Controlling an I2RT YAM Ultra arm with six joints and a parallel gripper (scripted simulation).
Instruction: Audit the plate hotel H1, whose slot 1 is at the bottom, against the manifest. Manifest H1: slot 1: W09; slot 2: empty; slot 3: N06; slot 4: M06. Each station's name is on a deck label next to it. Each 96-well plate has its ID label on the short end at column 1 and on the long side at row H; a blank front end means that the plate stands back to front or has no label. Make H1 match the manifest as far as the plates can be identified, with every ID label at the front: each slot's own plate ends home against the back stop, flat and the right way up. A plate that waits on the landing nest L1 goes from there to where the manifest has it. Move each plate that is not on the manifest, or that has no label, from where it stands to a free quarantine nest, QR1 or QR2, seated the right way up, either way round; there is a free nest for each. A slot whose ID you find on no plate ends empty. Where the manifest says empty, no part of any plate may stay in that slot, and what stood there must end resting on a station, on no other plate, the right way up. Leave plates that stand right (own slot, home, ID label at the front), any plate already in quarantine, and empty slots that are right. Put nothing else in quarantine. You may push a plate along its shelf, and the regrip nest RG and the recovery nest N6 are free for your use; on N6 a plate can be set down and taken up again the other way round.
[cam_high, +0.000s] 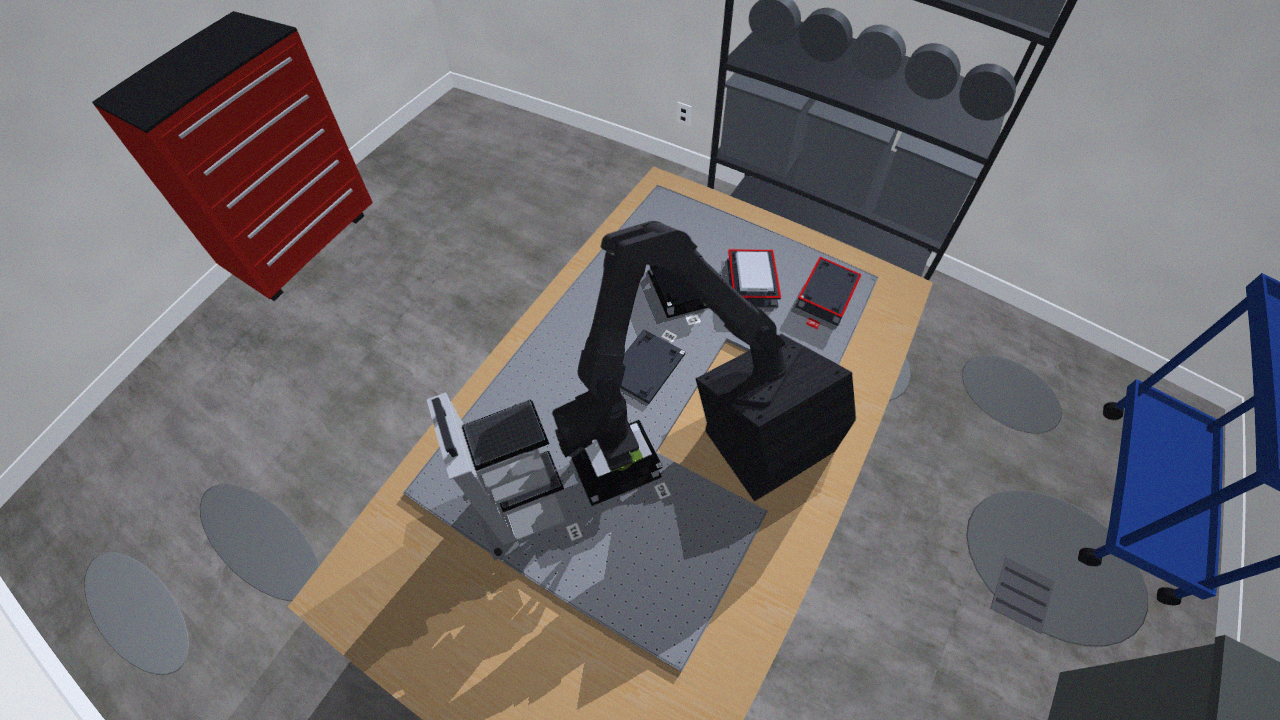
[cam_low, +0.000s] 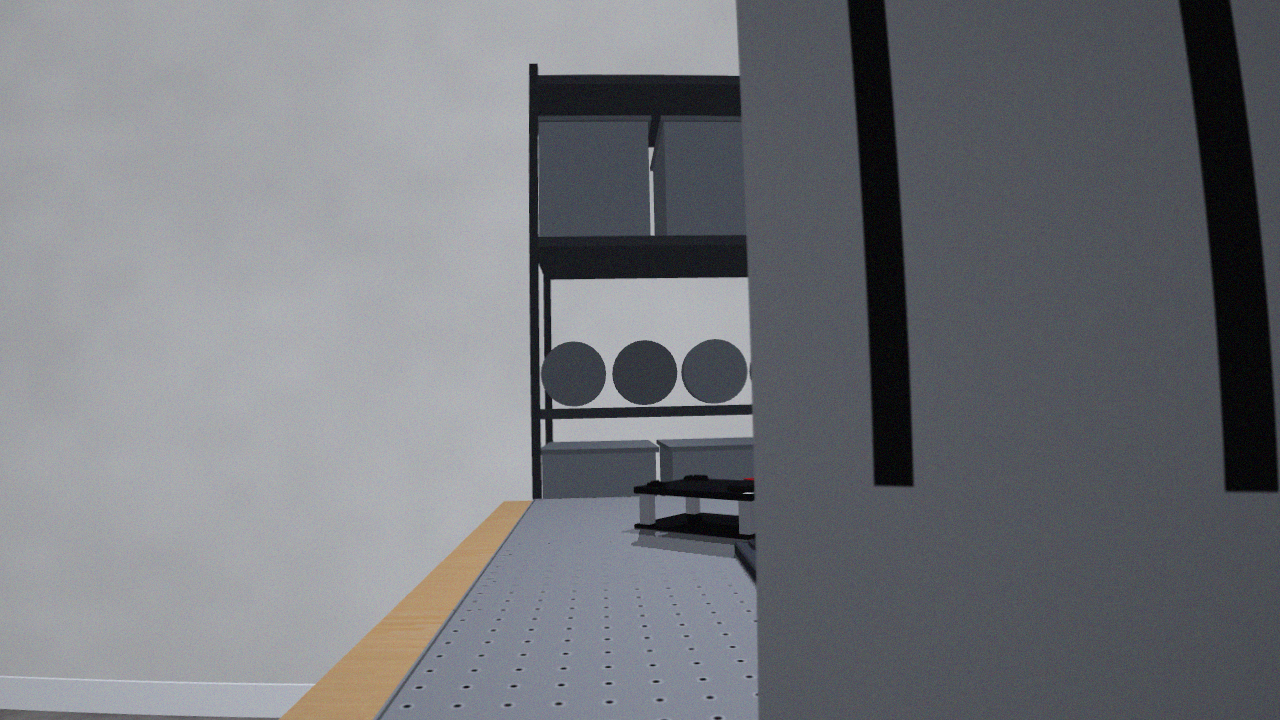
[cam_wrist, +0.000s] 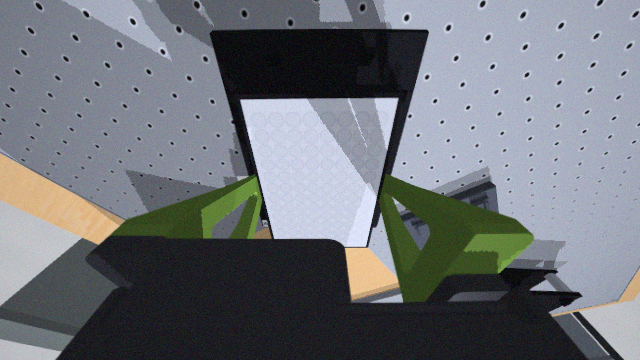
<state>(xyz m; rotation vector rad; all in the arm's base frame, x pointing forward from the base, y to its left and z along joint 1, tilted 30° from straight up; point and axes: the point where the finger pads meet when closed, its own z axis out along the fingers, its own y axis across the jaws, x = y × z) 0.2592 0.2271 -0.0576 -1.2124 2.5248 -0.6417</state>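
Note:
My gripper (cam_high: 622, 456) (cam_wrist: 320, 180) is shut on the long sides of a white plate (cam_high: 601, 459) (cam_wrist: 320, 150). The plate is level, a little above the black nest (cam_high: 626, 489) (cam_wrist: 320, 62), whose frame shows around it in the wrist view. No ID label is visible on the plate. Hotel H1 (cam_high: 487, 501), a grey back panel with dark shelves, stands beside the nest; its slot contents are hard to tell. A white plate (cam_high: 754, 271) sits on one red-rimmed quarantine nest; the other red-rimmed nest (cam_high: 829, 286) is empty.
A low dark nest (cam_high: 651, 367) lies mid-deck. Another black nest (cam_high: 677, 295) stands behind it, partly hidden by the arm. The black arm base (cam_high: 778, 420) stands on the right. A grey panel (cam_low: 1056, 358) blocks most of the exterior view.

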